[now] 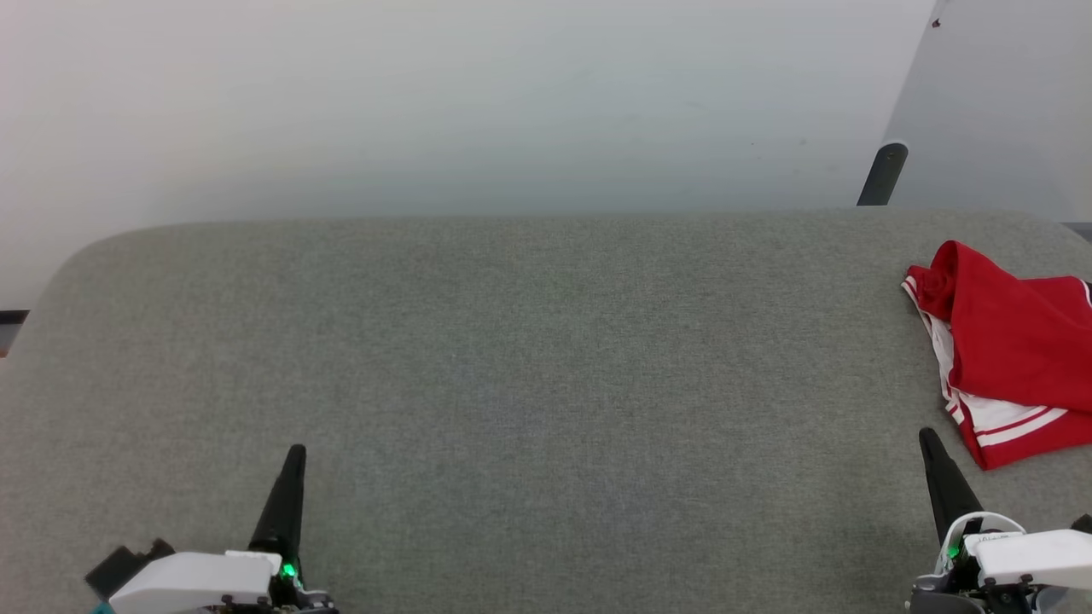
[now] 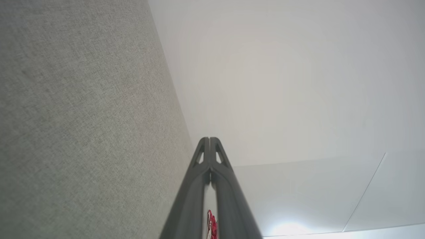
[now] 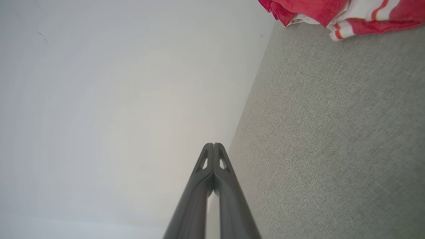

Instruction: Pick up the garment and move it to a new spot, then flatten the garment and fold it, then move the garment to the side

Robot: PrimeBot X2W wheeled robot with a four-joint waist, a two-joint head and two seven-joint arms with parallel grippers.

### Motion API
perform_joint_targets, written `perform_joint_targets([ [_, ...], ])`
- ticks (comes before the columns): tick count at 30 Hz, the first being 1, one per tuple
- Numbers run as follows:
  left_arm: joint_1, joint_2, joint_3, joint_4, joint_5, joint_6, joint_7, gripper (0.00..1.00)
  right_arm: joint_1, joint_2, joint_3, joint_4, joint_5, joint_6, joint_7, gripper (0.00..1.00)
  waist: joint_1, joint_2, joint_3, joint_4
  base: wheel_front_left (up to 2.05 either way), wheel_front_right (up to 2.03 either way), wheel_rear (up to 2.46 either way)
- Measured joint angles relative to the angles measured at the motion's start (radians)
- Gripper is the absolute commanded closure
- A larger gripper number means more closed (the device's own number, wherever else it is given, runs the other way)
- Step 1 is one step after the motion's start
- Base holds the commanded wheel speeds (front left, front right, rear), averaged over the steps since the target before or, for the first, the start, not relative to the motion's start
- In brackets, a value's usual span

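Left gripper [image 1: 296, 454] and right gripper [image 1: 926, 438] are sitting closed and empty, clear of the garment [image 1: 1011, 341], which is looking soft, light and best pinched at its raised red fold.

From the head, high up, looking forward and down across the grey fabric surface [image 1: 546, 358] to a pale wall [image 1: 426, 102]. From the left wrist, low and close, rolled sideways, facing along the closed left gripper [image 2: 210, 140] toward that wall. From the right wrist, likewise, rolled the opposite way, along the closed right gripper [image 3: 213, 145]. Common to all three: surface, wall, and the red-and-white garment [image 1: 1015, 341] at the robot's right.
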Motion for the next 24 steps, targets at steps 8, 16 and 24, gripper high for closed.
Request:
perform_joint_targets([
  [8, -0.015, -0.008, 0.000, 0.004, -0.043, 0.000, 0.016, 1.00, -0.008, 0.004, -0.006, 0.001, 0.061, 0.000, 0.014, 1.00, 0.0000, 0.0000, 0.003, 0.002, 0.00, 0.00, 0.00],
  [16, -0.029, -0.017, 0.001, 0.008, -0.089, 0.000, 0.030, 1.00, -0.015, 0.007, -0.012, 0.001, 0.125, 0.000, 0.030, 1.00, 0.0000, 0.0000, 0.006, 0.003, 0.00, 0.00, 0.00],
  [24, -0.041, -0.025, 0.001, 0.012, -0.130, 0.000, 0.046, 1.00, -0.019, 0.010, -0.016, 0.001, 0.181, 0.000, 0.044, 1.00, 0.0000, 0.0000, 0.008, 0.005, 0.00, 0.00, 0.00],
])
